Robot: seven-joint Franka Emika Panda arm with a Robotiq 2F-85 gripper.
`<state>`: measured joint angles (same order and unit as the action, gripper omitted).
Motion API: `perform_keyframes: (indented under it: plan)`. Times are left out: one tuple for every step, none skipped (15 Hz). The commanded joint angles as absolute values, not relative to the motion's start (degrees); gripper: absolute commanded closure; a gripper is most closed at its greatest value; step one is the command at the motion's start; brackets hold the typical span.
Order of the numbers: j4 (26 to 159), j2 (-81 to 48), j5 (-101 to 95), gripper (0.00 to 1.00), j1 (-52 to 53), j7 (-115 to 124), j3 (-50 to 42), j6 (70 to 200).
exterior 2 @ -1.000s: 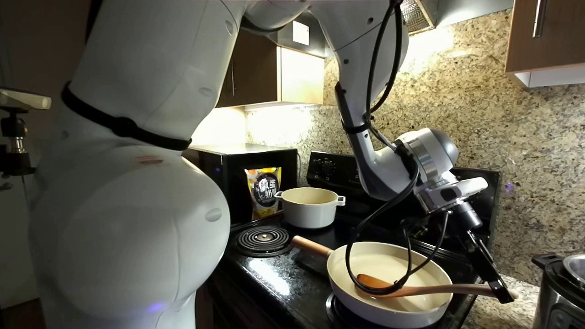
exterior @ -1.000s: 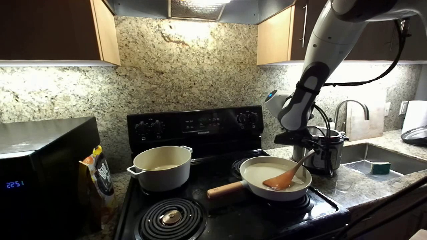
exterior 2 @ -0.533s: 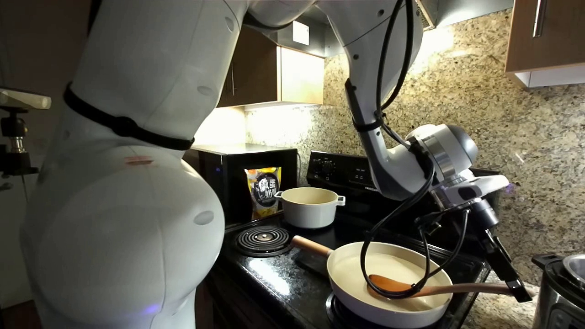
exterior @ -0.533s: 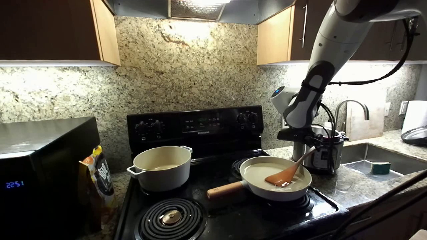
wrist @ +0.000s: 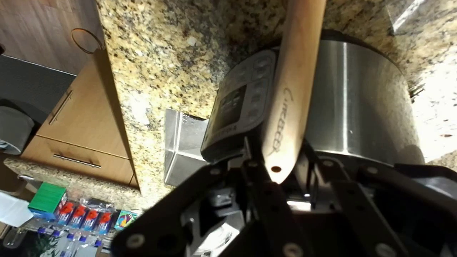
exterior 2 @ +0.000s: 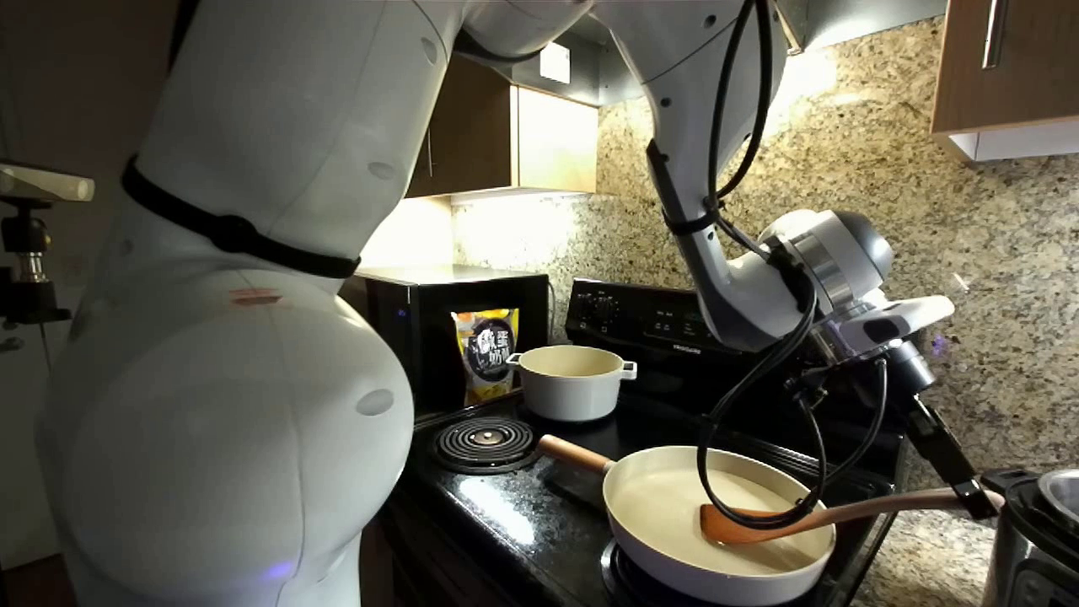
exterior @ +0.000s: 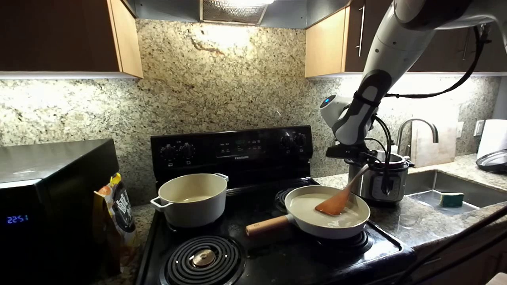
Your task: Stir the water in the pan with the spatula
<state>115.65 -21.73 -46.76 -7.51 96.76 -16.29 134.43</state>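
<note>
We see the stove (exterior: 273,255) just as it was a second ago; the change is above it. The arm (exterior: 390,51) has risen a little in both exterior views, drawing the held end up and toward the far side. The pan (exterior: 334,234) has not shifted at the near right of the stove, so we judge that the stroke is not pushing it about, as stirring wants. The water (exterior: 305,206) barely shows against the pale inside. The spatula (exterior: 332,205) has its blade at about the middle of the pan, steeper and a touch farther back than before; we read this as mid-stir, the lower edge most likely in the water, how deep we cannot tell. Its long axis slants: in an exterior view the blade points down, left and near, while the handle (exterior 2: 885,504) climbs out over the right rim; whether it touches the rim we cannot tell. The tool (wrist: 278,151) grips the handle close to its holed end, one finger on each side in the wrist view.
</note>
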Motion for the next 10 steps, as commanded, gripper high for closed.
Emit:
perform_keyframes:
  plan:
    - [112.42, -22.72, -44.56, 0.92, -8.29, 91.90, -15.41, 133.95]
    - [111.66, -23.00, -44.44, 0.92, -8.09, 91.42, -15.30, 133.81]
    - [110.91, -23.31, -44.32, 0.92, -7.92, 90.94, -15.15, 133.63]
    - [110.15, -23.66, -44.23, 0.92, -7.68, 90.65, -14.98, 133.35]
    - [109.51, -23.97, -44.21, 0.92, -7.50, 90.40, -14.85, 133.26]
    - [108.88, -24.25, -44.13, 0.92, -7.19, 90.19, -14.73, 132.98]
    - [108.23, -24.58, -44.20, 0.92, -6.91, 90.04, -14.60, 132.73]
    - [107.65, -24.86, -44.25, 0.92, -6.65, 89.82, -14.40, 132.47]
    - [107.16, -25.13, -44.33, 0.92, -6.46, 89.74, -14.21, 132.36]
    - [106.72, -25.32, -44.44, 0.92, -6.23, 89.69, -13.99, 132.14]
